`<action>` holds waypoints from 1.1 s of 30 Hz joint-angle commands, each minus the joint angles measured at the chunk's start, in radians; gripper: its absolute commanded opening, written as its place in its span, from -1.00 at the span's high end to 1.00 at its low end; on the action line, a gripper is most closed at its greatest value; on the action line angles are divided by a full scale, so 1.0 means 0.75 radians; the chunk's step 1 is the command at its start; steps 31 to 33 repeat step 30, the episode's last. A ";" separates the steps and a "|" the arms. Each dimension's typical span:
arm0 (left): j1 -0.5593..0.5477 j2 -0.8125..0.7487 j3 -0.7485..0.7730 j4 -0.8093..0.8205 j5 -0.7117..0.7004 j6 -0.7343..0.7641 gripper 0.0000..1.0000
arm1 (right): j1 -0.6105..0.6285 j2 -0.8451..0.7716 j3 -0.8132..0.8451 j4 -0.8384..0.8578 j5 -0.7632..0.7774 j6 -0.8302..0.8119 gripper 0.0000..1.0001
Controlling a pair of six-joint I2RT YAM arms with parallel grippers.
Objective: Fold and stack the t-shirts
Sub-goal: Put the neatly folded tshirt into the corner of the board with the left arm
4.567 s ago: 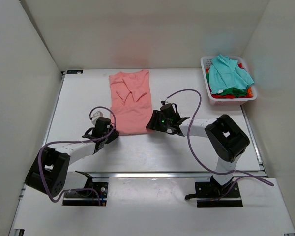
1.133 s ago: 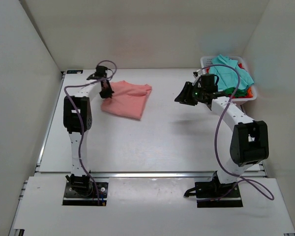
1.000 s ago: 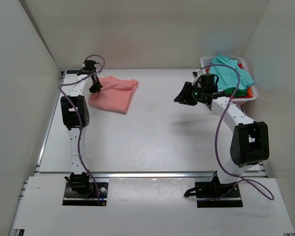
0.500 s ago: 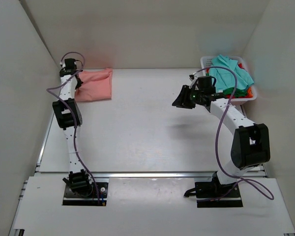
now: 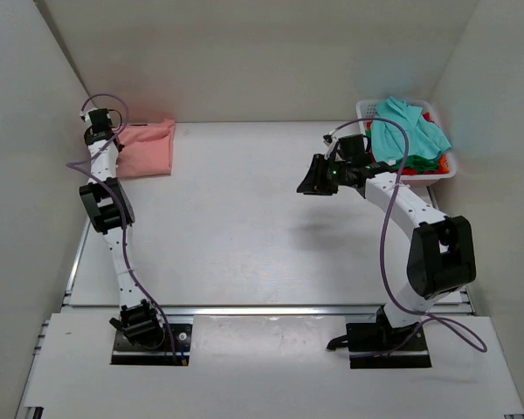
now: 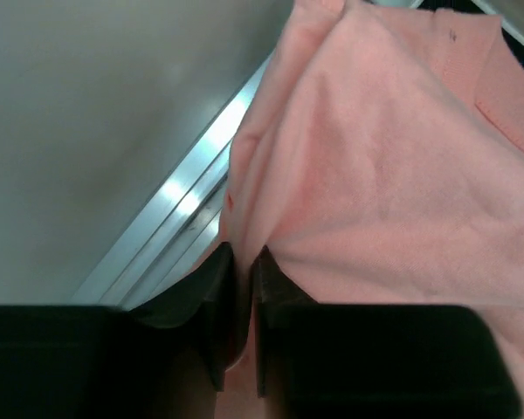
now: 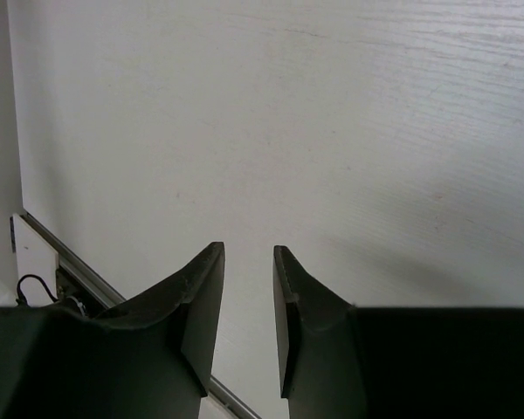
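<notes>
The folded salmon-pink t-shirt (image 5: 147, 147) lies at the table's far left corner. My left gripper (image 5: 115, 142) is stretched out to that corner and is shut on the shirt's left edge. In the left wrist view the pink cloth (image 6: 393, 157) is pinched between the black fingers (image 6: 217, 297). My right gripper (image 5: 313, 182) hangs above the table, left of the basket, open and empty; its wrist view shows only bare table (image 7: 349, 131) between the jaws. The teal t-shirt (image 5: 406, 131) lies on top of green and red shirts (image 5: 412, 163) in the basket.
A white plastic basket (image 5: 363, 112) stands at the far right corner. White walls close in the table on the left, back and right. A metal rail (image 6: 179, 209) runs along the table's left edge beside the pink shirt.
The pink shirt, earlier spread at the middle back, is now folded and has been dragged left into the far corner by my left gripper. My right gripper moved slightly right.
</notes>
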 commanded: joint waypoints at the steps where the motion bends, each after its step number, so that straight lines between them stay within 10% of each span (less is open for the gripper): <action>1: -0.040 -0.014 0.042 0.147 0.052 0.014 0.46 | 0.016 0.019 0.072 -0.011 0.020 -0.003 0.48; 2: -0.040 -0.004 0.058 0.157 0.064 0.012 0.05 | 0.024 0.033 0.082 -0.019 0.018 -0.013 0.48; 9: -0.097 -0.148 0.173 0.035 0.099 -0.019 -0.19 | 0.067 0.023 0.160 -0.084 0.020 -0.009 0.50; 11: -0.122 -0.269 0.098 -0.014 0.105 -0.027 -0.97 | 0.090 0.005 0.154 -0.121 0.063 -0.011 0.48; 19: -0.116 -1.085 -1.124 0.070 0.777 -0.179 -0.97 | 0.012 -0.353 -0.228 -0.182 0.204 -0.017 0.43; 26: -0.651 -1.712 -1.801 -0.033 0.408 -0.027 -0.98 | -0.217 -0.615 -0.425 -0.325 0.247 -0.136 0.37; 33: -0.640 -1.991 -2.068 -0.008 0.643 -0.088 -0.97 | -0.258 -0.701 -0.419 -0.413 0.272 -0.173 0.34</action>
